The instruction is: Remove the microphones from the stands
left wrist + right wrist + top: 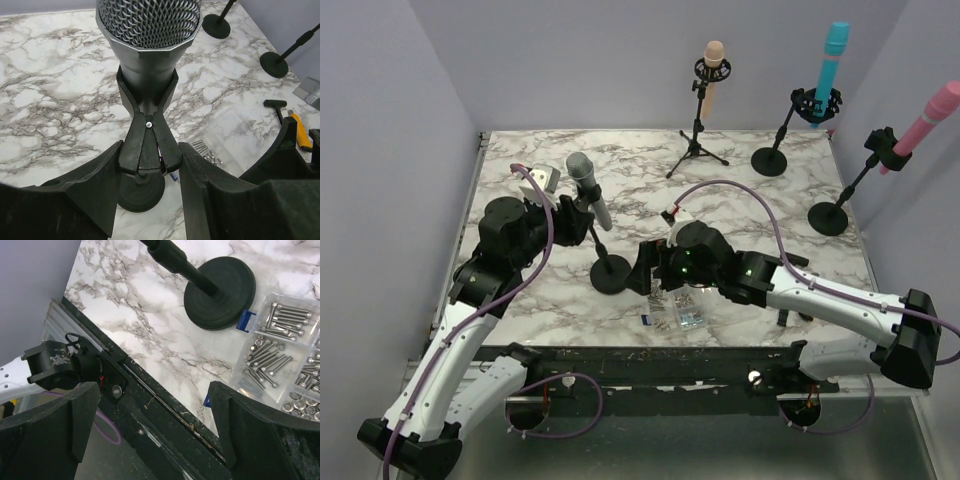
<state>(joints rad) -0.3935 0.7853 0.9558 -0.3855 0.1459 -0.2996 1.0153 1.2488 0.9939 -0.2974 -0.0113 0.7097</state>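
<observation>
A grey mesh-headed microphone (588, 185) sits tilted in the black spring clip (148, 135) of a short stand with a round base (611, 274). In the left wrist view the microphone (148, 30) fills the top and the base (141, 192) lies below. My left gripper (570, 215) is open, and its jaws (151, 145) straddle the clip's two handles, close on both sides. My right gripper (643, 268) is wide open and empty just right of the base. In the right wrist view my right gripper (154, 387) hangs over the table's front edge, near the base (220, 285).
A clear box of screws (682, 308) lies right of the base, under my right arm. Peach (712, 75), blue (830, 60) and pink (925, 120) microphones stand on stands at the back and right. A yellow-handled tool (300, 132) lies by the box.
</observation>
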